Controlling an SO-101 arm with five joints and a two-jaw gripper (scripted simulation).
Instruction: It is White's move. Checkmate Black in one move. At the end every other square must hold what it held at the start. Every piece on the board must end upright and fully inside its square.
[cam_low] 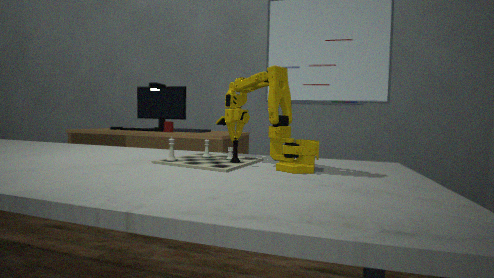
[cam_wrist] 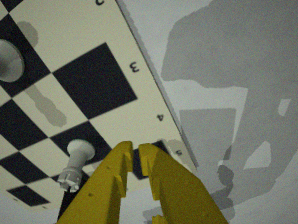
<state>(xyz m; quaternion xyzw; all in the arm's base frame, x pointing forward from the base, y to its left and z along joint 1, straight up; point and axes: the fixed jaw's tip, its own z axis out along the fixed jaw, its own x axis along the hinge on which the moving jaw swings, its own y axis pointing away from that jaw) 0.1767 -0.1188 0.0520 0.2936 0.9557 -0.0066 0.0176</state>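
Note:
A small chessboard [cam_low: 192,162] [cam_wrist: 129,119] lies on the table in front of the yellow arm. In the exterior view, three white pieces stand on it: one at the far left [cam_low: 171,149], one in the middle [cam_low: 206,148] and a short one at the right [cam_low: 230,152]. A black piece [cam_low: 235,155] stands midway along the board's right edge. My gripper [cam_low: 235,138] [cam_wrist: 137,152] is shut and empty, pointing down near the board's right corner. In the wrist view a white piece [cam_wrist: 76,159] stands left of the fingers, another [cam_wrist: 8,63] at the left edge; the black piece [cam_wrist: 67,197] is mostly hidden behind the left finger.
The arm's base [cam_low: 295,155] stands just right of the board. A desk with a monitor [cam_low: 161,102] and a red cup [cam_low: 168,126] stands behind the table; a whiteboard [cam_low: 330,30] hangs on the wall.

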